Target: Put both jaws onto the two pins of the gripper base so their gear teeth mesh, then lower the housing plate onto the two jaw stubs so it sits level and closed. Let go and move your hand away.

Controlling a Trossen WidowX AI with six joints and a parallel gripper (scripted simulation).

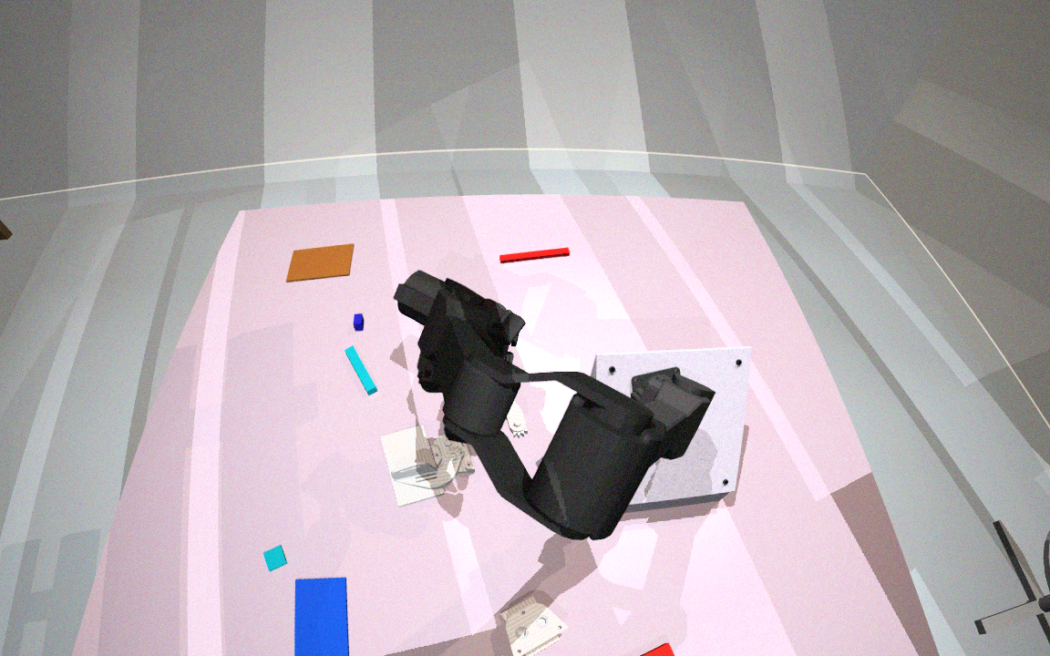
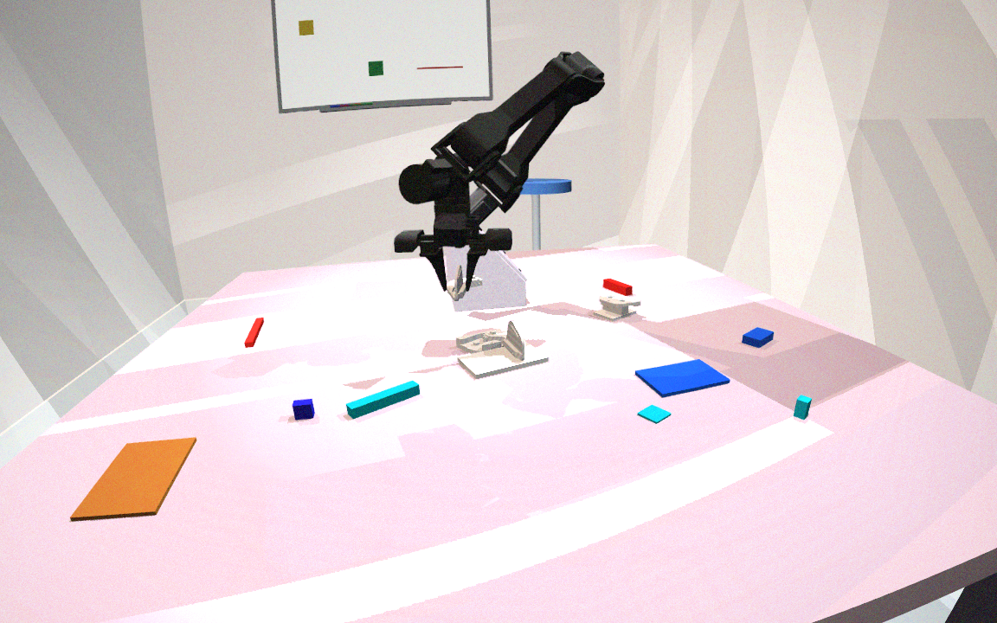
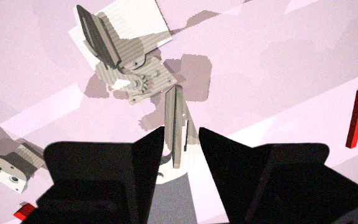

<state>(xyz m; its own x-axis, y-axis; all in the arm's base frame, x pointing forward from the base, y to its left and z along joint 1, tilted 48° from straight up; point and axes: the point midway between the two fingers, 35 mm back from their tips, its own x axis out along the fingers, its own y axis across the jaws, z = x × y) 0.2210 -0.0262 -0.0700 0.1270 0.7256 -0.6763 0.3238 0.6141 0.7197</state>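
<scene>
My gripper (image 2: 456,289) (image 3: 181,130) is shut on a beige jaw (image 1: 517,422) (image 2: 457,280) (image 3: 174,124) and holds it above the table, behind the gripper base in the exterior view. The jaw's fin is upright between the fingertips. The gripper base (image 1: 400,445) (image 2: 486,368) (image 3: 145,15) stands on its white slab. The other jaw (image 2: 515,341) (image 3: 95,40) is on one pin, its gear teeth towards the bare second pin (image 3: 156,73). The housing plate (image 1: 540,630) (image 2: 615,308) (image 3: 6,175) lies apart from the base. The arm hides my fingertips in the top view.
The arm's pale mount (image 1: 725,424) (image 2: 505,286) is behind the held jaw. A red bar (image 1: 534,255) (image 2: 254,331) (image 3: 357,118), a cyan bar (image 1: 361,370) (image 2: 382,399), a dark blue cube (image 1: 358,322) (image 2: 303,408), an orange plate (image 1: 321,262) (image 2: 136,476) and a blue plate (image 1: 321,616) (image 2: 682,377) lie around.
</scene>
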